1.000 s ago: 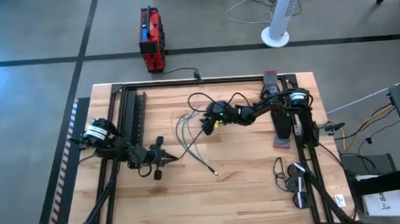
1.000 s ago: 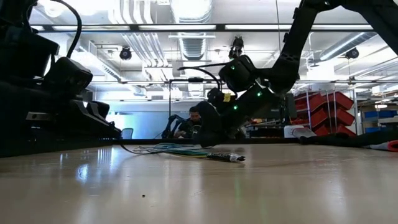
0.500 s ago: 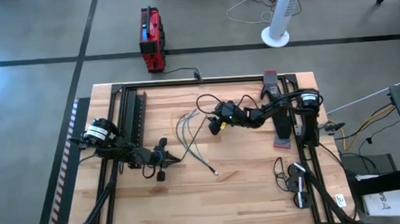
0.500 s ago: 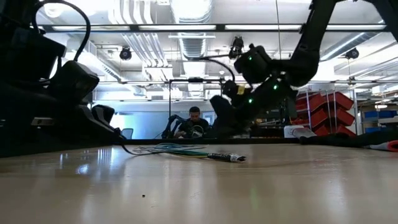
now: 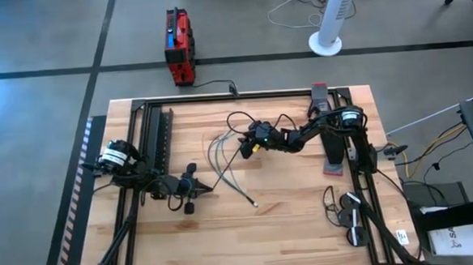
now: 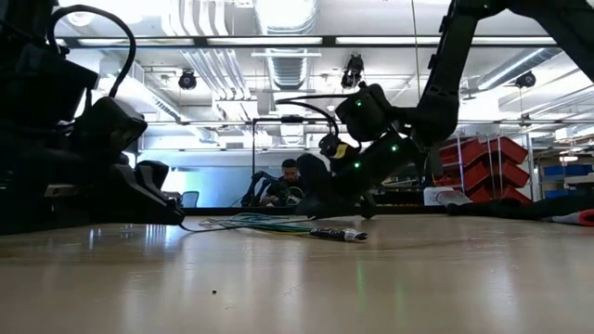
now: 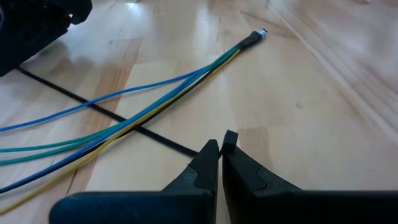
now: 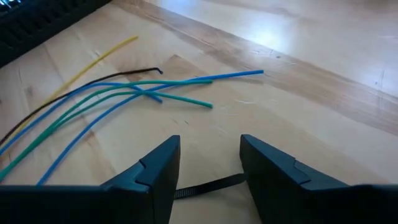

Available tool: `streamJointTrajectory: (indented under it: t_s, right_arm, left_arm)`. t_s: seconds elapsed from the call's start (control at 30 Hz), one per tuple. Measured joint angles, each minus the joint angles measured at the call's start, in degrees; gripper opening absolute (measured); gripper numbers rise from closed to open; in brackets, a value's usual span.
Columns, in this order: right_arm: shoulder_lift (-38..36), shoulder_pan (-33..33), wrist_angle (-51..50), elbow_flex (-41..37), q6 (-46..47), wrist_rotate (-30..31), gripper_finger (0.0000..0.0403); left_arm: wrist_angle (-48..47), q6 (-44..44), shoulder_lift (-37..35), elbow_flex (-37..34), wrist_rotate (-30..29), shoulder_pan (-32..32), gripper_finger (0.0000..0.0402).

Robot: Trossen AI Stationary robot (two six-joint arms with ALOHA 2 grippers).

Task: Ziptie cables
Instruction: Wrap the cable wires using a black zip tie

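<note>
The right hand (image 5: 245, 148), fingers spread wide, has swung back over the loose blue, green and yellow cables (image 5: 222, 162) and black ziptie (image 8: 208, 185); left hand (image 7: 220, 149) pinched closed on one end of the ziptie.

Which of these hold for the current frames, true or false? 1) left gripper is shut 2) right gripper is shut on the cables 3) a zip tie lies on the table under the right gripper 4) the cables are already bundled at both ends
1) True: the left gripper has its fingertips together.
2) False: the right gripper is open and holds nothing; the cables lie on the table ahead of it.
3) True: the black zip tie shows between its fingers on the wood.
4) False: they join at one end; the other ends fan out loose.
</note>
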Motion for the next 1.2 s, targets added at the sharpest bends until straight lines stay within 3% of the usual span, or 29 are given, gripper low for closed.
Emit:
streamJointTrajectory:
  t_s: [0.53,1.2]
  right_arm:
    - [-4.2,-0.6,-1.3,-3.8,4.6,-1.7,0.0160]
    - [-2.1,-0.2,-2.8,-0.2,8.1,1.4,0.0131]
  left_arm:
    - [-0.1,-2.0,0.0,0.4,0.0,-0.1,0.0000]
    - [-0.6,-1.3,0.0,0.4,0.1,-0.1,0.0000]
